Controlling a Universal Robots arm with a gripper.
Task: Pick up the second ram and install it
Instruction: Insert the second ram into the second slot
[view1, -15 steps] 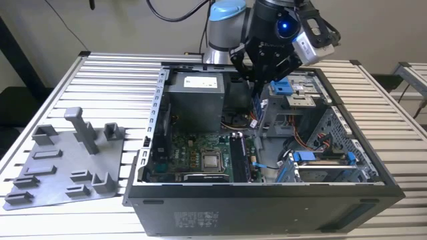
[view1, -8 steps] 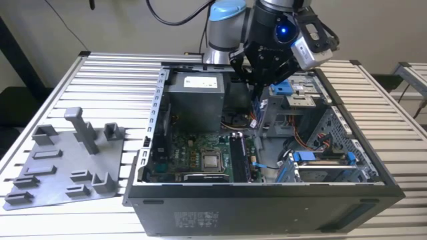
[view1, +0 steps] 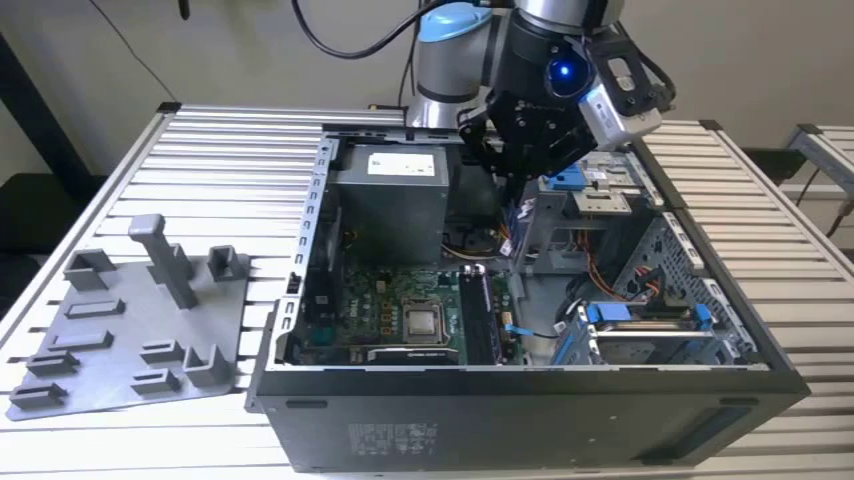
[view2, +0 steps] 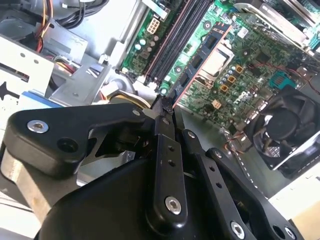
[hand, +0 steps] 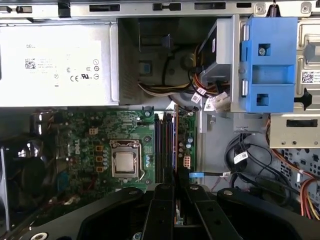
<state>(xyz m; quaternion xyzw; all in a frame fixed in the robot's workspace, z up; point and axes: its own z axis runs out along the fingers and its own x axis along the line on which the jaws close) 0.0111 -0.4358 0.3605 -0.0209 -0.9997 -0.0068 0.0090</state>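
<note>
My gripper (view1: 518, 185) hangs over the open computer case (view1: 534, 385), above the motherboard (view1: 387, 300). It is shut on the second ram (view1: 525, 215), a thin dark stick that points down from the fingertips. In the second wrist view the ram (view2: 202, 55) runs out from the closed gripper (view2: 162, 107) as a long board with black chips. The first wrist view has the gripper (hand: 176, 187) above the memory slots (hand: 164, 145), with the stick seen edge-on and still off the board. Another dark stick (view1: 475, 310) stands in the slots beside the silver processor (view1: 424, 322).
The grey power supply (view1: 394, 200) fills the case's far corner. Blue drive brackets (view1: 627, 312) and loose cables (hand: 250, 165) lie on the exterior view's right of the slots. A black fan (view2: 285, 130) sits by the board. The grey pegged fixture plate (view1: 134, 330) lies outside the case.
</note>
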